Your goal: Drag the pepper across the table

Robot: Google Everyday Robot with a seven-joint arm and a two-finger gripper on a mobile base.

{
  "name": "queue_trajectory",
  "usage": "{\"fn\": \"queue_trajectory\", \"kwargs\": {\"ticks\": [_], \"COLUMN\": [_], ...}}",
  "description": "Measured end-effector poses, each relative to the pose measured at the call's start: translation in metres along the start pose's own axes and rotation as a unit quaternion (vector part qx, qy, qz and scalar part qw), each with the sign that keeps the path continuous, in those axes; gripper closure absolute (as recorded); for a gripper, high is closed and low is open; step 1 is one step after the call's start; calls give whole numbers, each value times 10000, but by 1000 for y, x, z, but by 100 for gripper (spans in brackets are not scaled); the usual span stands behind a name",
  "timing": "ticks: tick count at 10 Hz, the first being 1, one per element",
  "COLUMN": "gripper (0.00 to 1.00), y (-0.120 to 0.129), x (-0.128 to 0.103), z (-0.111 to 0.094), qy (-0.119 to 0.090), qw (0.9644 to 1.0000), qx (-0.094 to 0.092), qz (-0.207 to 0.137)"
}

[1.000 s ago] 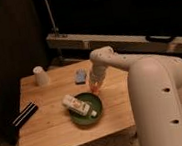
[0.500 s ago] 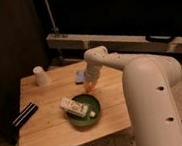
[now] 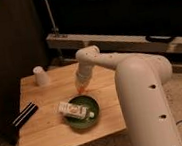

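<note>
Step in hand: I judge this to be the moving phase of the drag, with my pincer (image 3: 82, 87) a little above the table (image 3: 52, 135) surface, just off the far rim of the green plate (image 3: 73, 123).

Pepper location: a small orange-red speck shows at my pincer's tip, near the middle of the table and touching or almost touching the plate's far edge; I take this to be the pepper (image 3: 81, 90). Most of it is hidden by my wrist.

Pincer state: I cannot tell whether it is spread, pressed together, or pinching the pepper.

Arm pose: my white arm (image 3: 136, 81) enters from the right edge of the table, bends at the elbow above the far right corner, and the forearm points steeply down toward the centre.

Next move requirement: I judge a level move above the planks is called for, keeping the pepper at my pincer's tip.

Obstacles: the white carton-like box (image 3: 75, 109) lies in the plate; an upturned white cup (image 3: 40, 75) stands at the far left corner; a dark flat object (image 3: 22, 117) rests at the left edge.
</note>
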Motion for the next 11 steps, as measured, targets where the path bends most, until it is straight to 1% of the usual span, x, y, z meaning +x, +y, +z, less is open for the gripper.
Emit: {"fn": "queue_trajectory", "kwargs": {"ticks": [3, 5, 11], "gripper": [73, 73, 73], "y": [24, 31, 71], "x": [1, 3, 5], "z": [9, 11, 19], "qy": [44, 38, 90], "qw": [9997, 9993, 9967], "qx": [-79, -113, -221], "qz": [-243, -343, -779]}}
